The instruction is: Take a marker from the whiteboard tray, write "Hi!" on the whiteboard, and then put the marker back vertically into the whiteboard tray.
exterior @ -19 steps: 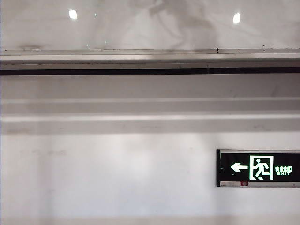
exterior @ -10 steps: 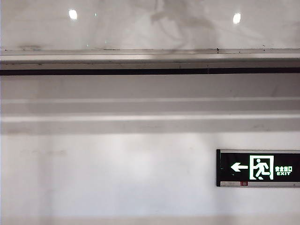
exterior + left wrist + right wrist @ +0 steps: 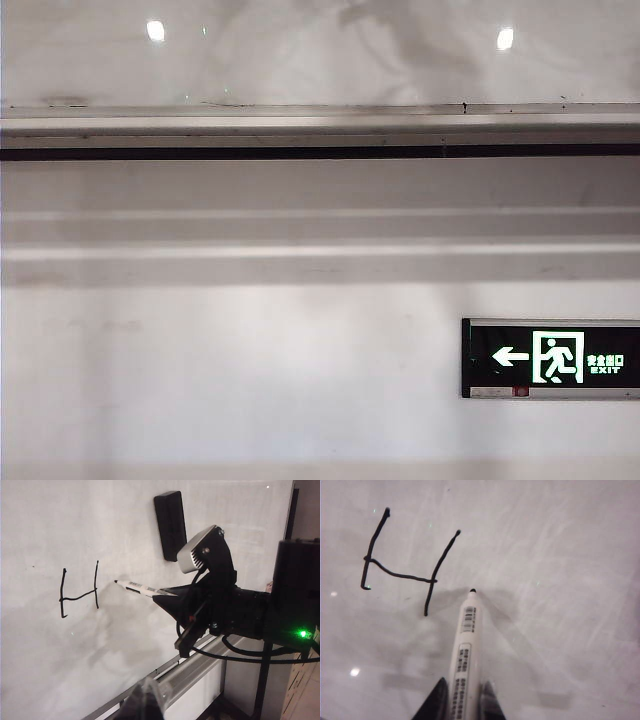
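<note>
White and glossy, the whiteboard [image 3: 560,580] fills the right wrist view, and round ceiling lights are mirrored in it. One letter, a black "H" [image 3: 400,562], is already written on it; the strokes are a little crooked but complete. No "i" and no "!" are seen yet, so by judgement about one third of the writing is done.

The marker [image 3: 464,655] is held by the right gripper [image 3: 461,700], whose jaws are closed narrowly on the white barrel, with the black tip pointed at the board just beside the right stroke of the "H". Whether the tip touches the surface cannot be told with certainty; in the left wrist view the marker [image 3: 137,587] seems very near the board, with its shadow close under it. A black eraser block [image 3: 170,525] is fixed on the board above the right arm.

Of the left gripper [image 3: 145,702] only a dark blurred part is seen at the edge of its own view, low near the whiteboard tray [image 3: 190,667]; its jaws are closed, and nothing is seen to be held in it.

In the exterior view only the tray [image 3: 320,125], the lower edge of the board, the wall and a green exit sign [image 3: 550,358] are shown; no arm is visible there.

What is left, as judged: the "i" and the "!" are to be written, and afterwards the marker is to be put back upright into the tray.
</note>
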`<state>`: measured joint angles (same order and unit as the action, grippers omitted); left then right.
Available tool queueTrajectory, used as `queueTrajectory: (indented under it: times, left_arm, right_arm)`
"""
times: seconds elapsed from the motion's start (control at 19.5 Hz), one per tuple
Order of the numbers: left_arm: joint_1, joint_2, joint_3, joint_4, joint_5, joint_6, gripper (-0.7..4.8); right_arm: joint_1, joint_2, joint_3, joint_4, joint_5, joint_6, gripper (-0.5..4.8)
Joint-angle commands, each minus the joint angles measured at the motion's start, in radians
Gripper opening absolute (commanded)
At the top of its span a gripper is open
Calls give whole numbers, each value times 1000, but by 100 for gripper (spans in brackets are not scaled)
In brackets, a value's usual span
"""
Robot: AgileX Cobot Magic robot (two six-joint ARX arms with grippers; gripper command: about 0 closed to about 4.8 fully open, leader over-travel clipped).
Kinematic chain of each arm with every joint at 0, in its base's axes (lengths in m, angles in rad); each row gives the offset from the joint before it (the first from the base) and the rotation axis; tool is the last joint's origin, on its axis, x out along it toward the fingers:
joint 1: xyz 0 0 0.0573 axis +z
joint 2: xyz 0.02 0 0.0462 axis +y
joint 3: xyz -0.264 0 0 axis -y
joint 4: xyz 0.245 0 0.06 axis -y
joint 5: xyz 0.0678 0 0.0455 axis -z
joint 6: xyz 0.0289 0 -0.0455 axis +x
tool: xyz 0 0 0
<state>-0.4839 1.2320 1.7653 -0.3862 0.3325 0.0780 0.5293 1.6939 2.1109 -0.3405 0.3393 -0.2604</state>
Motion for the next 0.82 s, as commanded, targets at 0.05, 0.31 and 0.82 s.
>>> queueTrajectory:
  times: [0.05, 0.31, 0.82]
  left_arm:
    - [-1, -3, 4, 7, 5, 0, -6]
    - [-1, -3, 4, 7, 5, 0, -6]
    - [-1, -3, 4, 7, 5, 0, -6]
  right_arm:
    - [-18, -5, 6, 27, -2, -2, -1]
    - [-19, 3, 6, 56, -5, -2, -1]
    - [-19, 32, 6, 50, -27, -1, -1]
